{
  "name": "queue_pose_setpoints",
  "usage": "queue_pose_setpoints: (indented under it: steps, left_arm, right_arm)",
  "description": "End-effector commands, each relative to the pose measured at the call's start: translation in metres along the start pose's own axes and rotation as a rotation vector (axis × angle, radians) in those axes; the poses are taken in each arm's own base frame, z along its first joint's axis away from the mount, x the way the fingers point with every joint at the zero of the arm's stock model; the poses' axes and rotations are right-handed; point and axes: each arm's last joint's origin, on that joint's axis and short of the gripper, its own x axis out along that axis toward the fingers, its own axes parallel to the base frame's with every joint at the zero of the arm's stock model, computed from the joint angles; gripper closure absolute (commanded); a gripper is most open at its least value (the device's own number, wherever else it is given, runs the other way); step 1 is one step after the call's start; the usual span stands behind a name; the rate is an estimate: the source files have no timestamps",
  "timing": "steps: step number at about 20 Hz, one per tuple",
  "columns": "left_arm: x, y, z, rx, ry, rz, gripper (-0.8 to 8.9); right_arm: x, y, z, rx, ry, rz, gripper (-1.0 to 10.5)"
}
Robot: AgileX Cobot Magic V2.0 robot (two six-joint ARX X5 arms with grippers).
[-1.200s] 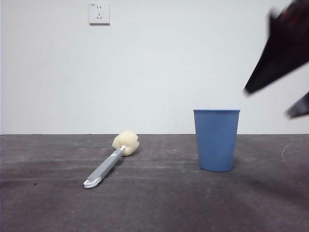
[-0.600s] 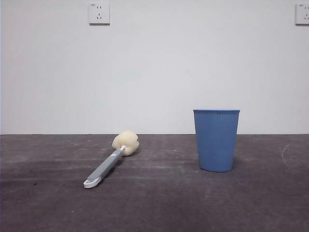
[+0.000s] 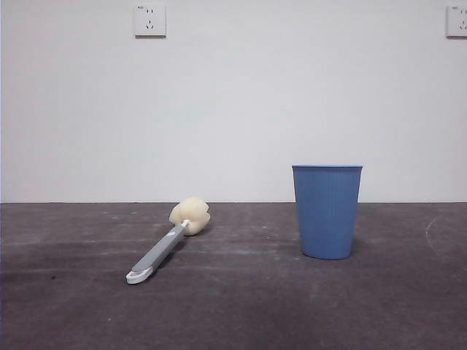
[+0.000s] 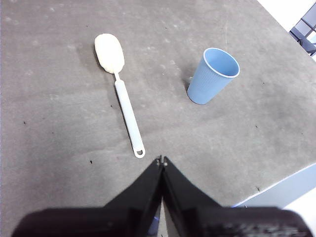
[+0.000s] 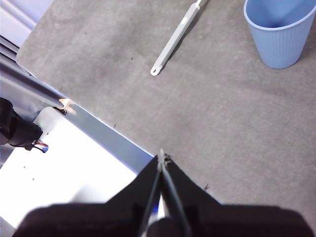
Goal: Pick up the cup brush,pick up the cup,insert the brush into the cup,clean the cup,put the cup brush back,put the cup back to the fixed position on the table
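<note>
Cup brush (image 3: 166, 243): lies flat on the tabletop (image 3: 241, 306), well apart from the cup, sponge head toward the wall. Cup (image 3: 327, 211): blue, upright, empty. Left hand (image 4: 162, 160): closed, empty, raised above the tabletop. Right hand (image 5: 161, 157): closed, empty, over the tabletop's edge.

Even, soft, diffuse light in all views; no glare. Faint shadow beside cup (image 3: 327, 211) on table (image 3: 241, 306); front view sharp. Wrist views crisp on tabletop, own jaws dark, slightly soft at bottom edge
</note>
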Motion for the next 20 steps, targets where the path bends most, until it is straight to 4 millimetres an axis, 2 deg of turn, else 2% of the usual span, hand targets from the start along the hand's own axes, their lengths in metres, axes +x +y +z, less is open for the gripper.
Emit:
queue_pose_setpoints:
  steps: [1, 13, 15, 18, 20]
  left_arm:
    - [0.001, 0.001, -0.001, 0.012, 0.001, 0.003, 8.21]
    - [0.001, 0.001, -0.001, 0.013, 0.001, 0.004, 8.17]
    - [0.001, 0.002, 0.000, 0.035, -0.027, 0.046, 8.17]
    - [-0.004, 0.005, 0.018, 0.148, -0.270, 0.267, 8.18]
    - [-0.009, 0.008, 0.032, 0.256, -0.409, 0.342, 8.17]
  right_arm:
    - [0.000, 0.000, 0.000, -0.001, -0.004, -0.001, 9.4]
    - [0.000, 0.000, 0.000, -0.001, -0.004, -0.001, 9.4]
    - [0.000, 0.000, 0.000, -0.001, -0.004, -0.001, 9.4]
    - [0.000, 0.000, 0.000, -0.001, -0.003, -0.001, 9.4]
    - [0.000, 0.000, 0.000, -0.001, -0.003, -0.001, 9.4]
